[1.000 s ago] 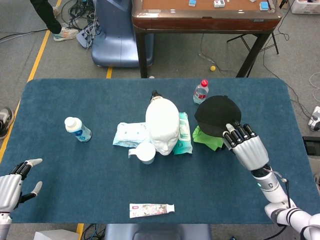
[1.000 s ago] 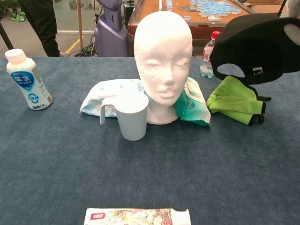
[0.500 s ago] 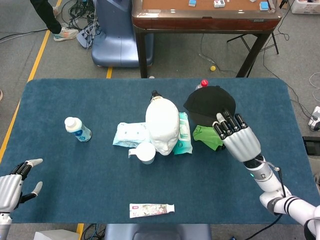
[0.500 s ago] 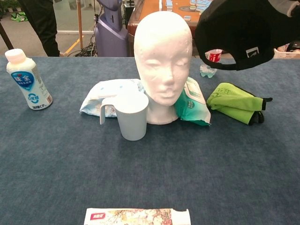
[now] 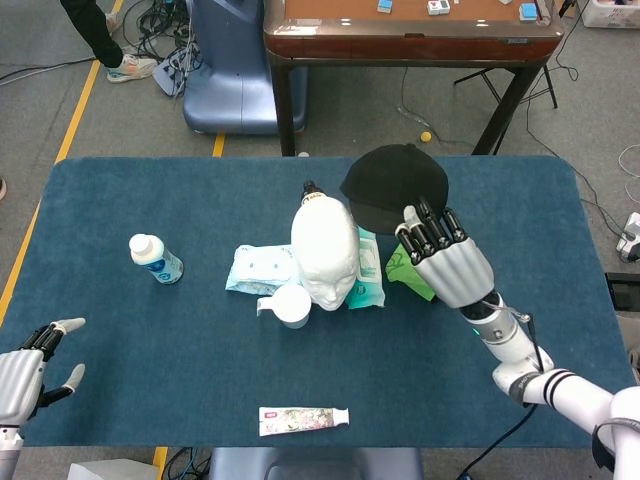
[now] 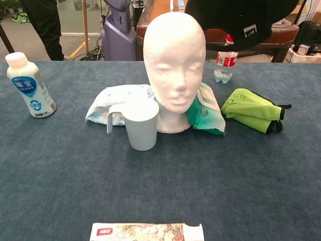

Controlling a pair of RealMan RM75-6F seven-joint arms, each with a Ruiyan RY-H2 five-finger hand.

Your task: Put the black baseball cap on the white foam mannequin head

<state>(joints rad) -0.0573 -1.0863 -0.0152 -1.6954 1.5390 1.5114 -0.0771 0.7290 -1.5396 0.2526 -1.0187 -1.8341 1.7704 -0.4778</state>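
The white foam mannequin head (image 5: 324, 250) (image 6: 173, 65) stands upright at the table's middle, facing me. My right hand (image 5: 445, 262) holds the black baseball cap (image 5: 393, 187) (image 6: 241, 20) in the air, up and to the right of the mannequin's crown and not touching it. In the chest view the cap hangs at the top edge, its lower rim level with the mannequin's forehead; the hand itself is out of that frame. My left hand (image 5: 28, 372) is held open above the table's near left corner, holding nothing.
A white cup (image 6: 141, 123) stands in front of the mannequin, with wipe packs (image 6: 114, 103) behind it. A green cloth (image 6: 252, 109) lies to the right, a small water bottle (image 6: 223, 64) behind it, a white bottle (image 6: 29, 85) at far left and a tube (image 6: 147, 231) near the front edge.
My right hand has lifted the cap off the area above the green cloth and carried it up and leftwards, toward the mannequin's top. The left hand has stayed put.
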